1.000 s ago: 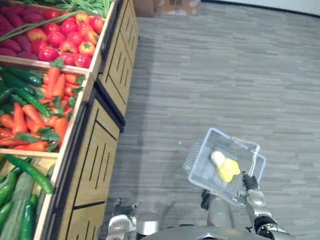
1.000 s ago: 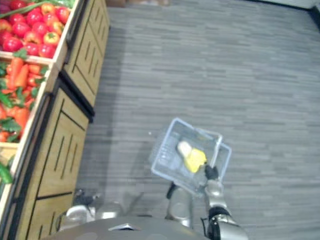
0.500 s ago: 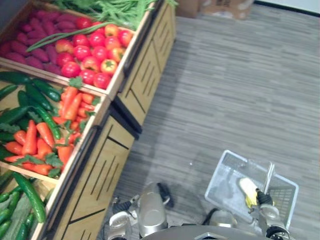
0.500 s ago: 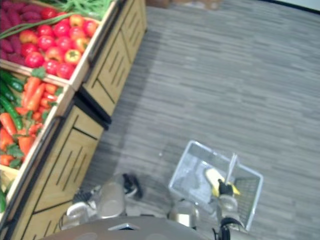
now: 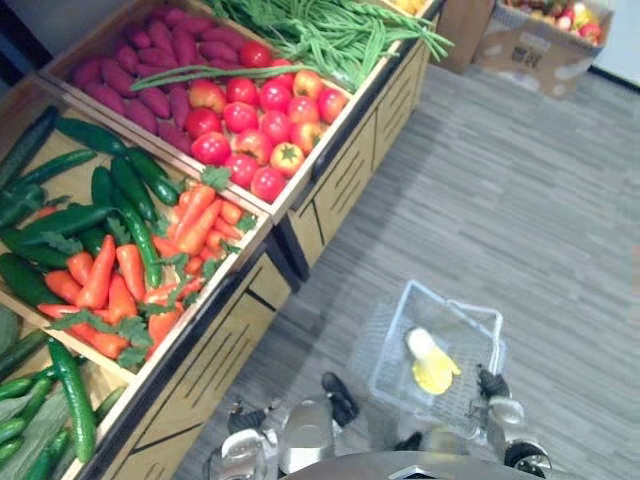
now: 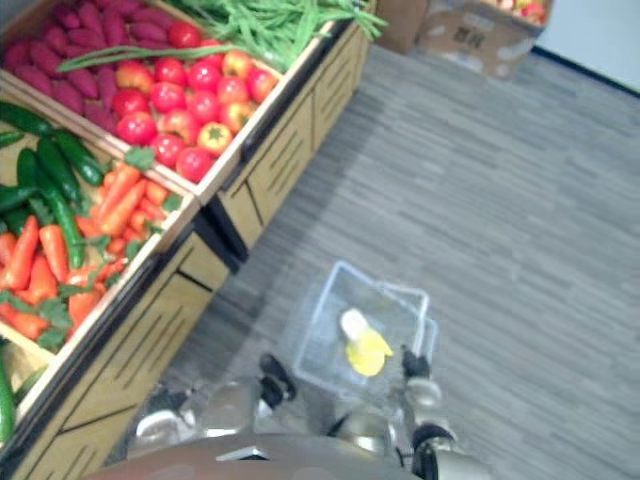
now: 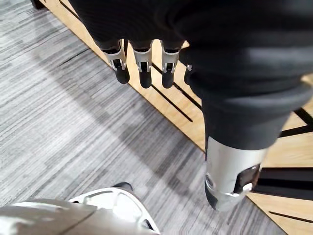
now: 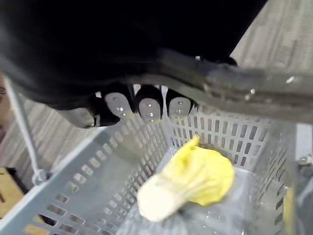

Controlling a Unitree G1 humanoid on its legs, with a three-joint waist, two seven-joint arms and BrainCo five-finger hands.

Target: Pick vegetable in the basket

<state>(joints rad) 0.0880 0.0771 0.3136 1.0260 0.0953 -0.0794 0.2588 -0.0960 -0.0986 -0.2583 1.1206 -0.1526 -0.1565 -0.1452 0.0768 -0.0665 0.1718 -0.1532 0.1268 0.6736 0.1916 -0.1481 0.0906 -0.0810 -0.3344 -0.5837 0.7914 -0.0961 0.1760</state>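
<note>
- The basket (image 5: 392, 345) hangs low over the floor (image 5: 520, 200) on the robot's right, just off the front of the counter (image 5: 215, 365). The right robot hand (image 8: 149, 105) has its fingers curled round the handle (image 8: 244, 85).
- One vegetable (image 5: 430, 362) already lies on the basket's bottom: a pale stalk end with yellow leaves (a small cabbage of some kind, by the look of it).
- The left robot hand (image 7: 143, 63) hangs beside the counter's wooden front, its fingers straight and loose with nothing in them.
- The counter carries carrots (image 5: 110, 285), cucumbers (image 5: 125, 180), tomatoes (image 5: 255, 125), green beans (image 5: 320, 35) and purple tubers (image 5: 150, 75). The carrots and cucumbers lie nearest the left arm.
- The step in hand, as I judge it, is to bring the free left robot hand up over the produce for the next pick. With one item in, the task looks begun but not finished.
- To do it well, lift the hand clear of the counter's wooden rim before moving in. Choose a piece lying on top of its pile with room beside it, and close round its middle so it cannot swing or slip.
- The carrots have leafy tops tangled with their neighbours, so a grip on the orange body seems safer than one on the greens.
- Meanwhile hold the basket level and away from the counter front. Lower the pick in beside the vegetable rather than dropping it.
</note>
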